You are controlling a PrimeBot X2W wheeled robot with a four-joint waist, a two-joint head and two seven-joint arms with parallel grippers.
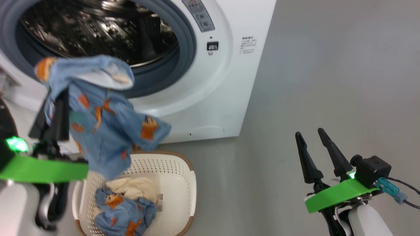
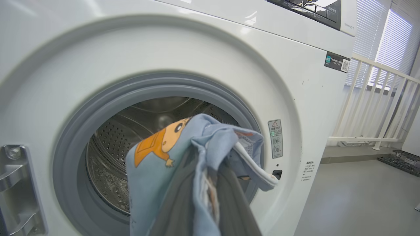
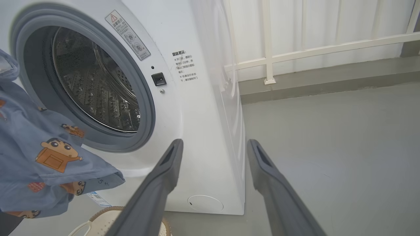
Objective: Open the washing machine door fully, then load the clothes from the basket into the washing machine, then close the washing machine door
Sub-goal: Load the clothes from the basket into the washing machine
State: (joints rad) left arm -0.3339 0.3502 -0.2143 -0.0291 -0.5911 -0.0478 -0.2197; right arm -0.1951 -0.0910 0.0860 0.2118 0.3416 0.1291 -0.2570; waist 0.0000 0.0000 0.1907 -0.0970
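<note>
The white washing machine (image 1: 229,82) stands with its round opening uncovered and the steel drum (image 1: 98,29) showing; the washing machine door is out of view. My left gripper (image 1: 55,98) is shut on a light blue garment (image 1: 105,127) with orange cartoon figures. It holds the garment up in front of the opening's lower edge, above the basket (image 1: 193,193). In the left wrist view the garment (image 2: 157,183) drapes over the fingers, facing the drum. In the basket lie a cream cloth (image 1: 134,188) and more blue printed fabric (image 1: 124,213). My right gripper (image 1: 309,132) hangs open and empty, over the floor to the right.
Bare grey floor (image 1: 328,82) stretches right of the machine. A white railing (image 3: 295,55) runs behind it along the wall. A metal hinge bracket (image 2: 13,183) sits at the left of the opening. The basket's rim (image 3: 108,218) stands just below the machine's front.
</note>
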